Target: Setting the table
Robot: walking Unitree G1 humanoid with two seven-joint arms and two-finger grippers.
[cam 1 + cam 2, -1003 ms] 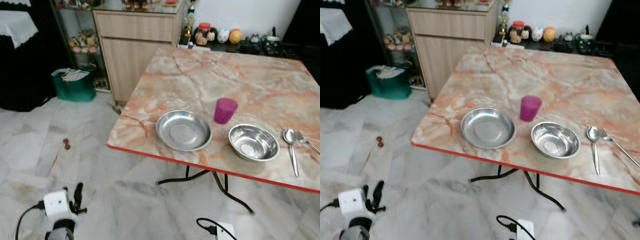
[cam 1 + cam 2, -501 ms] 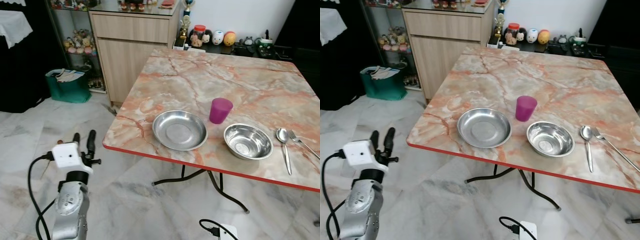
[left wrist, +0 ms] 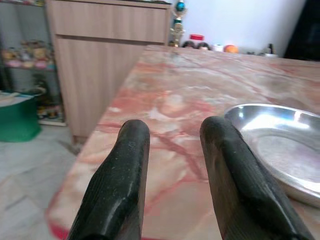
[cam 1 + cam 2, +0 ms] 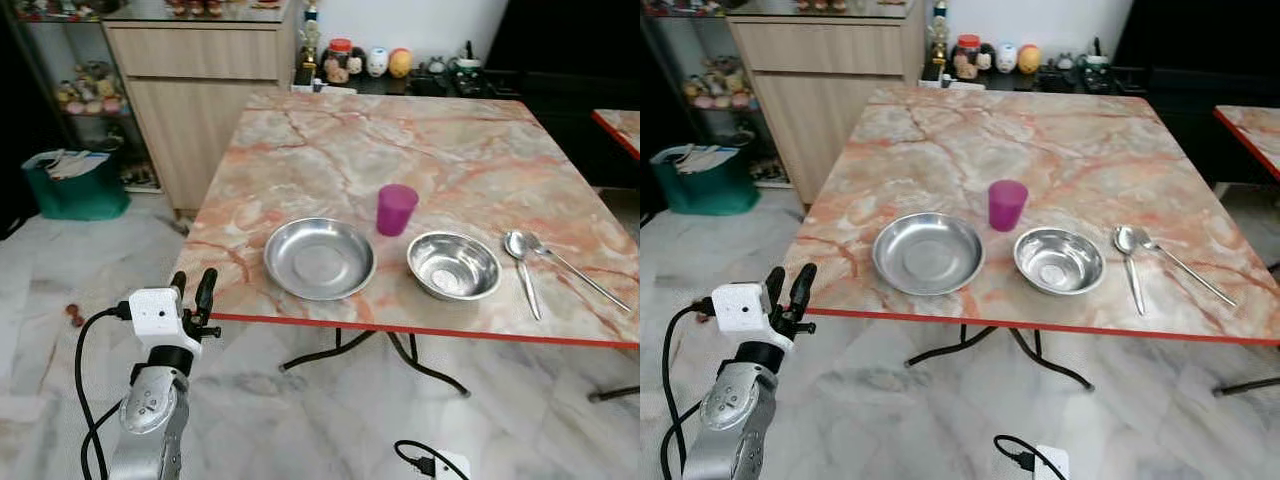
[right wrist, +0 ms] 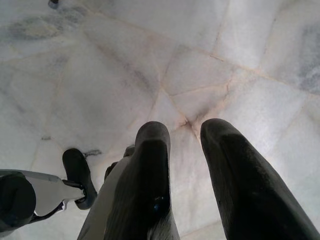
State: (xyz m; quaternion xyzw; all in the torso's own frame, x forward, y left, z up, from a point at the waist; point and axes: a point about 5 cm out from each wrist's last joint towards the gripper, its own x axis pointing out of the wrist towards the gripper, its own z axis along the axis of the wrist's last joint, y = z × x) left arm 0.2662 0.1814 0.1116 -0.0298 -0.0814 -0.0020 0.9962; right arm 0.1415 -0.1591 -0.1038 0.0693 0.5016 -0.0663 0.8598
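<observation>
Even, soft indoor light; my head views are sharp, no motion blur. Mild glare on the wide steel plate (image 4: pixel 320 259) and the steel bowl (image 4: pixel 453 266). Top right corner falls to black. Left wrist view: fingers (image 3: pixel 117 190) soft, close up. Right wrist view bright, floor tiles (image 5: pixel 210 60) clear.

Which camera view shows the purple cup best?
The right eye view: the purple cup stands whole and unblocked behind the two steel bowls. The left eye view shows it equally whole. Neither wrist view includes it.
</observation>
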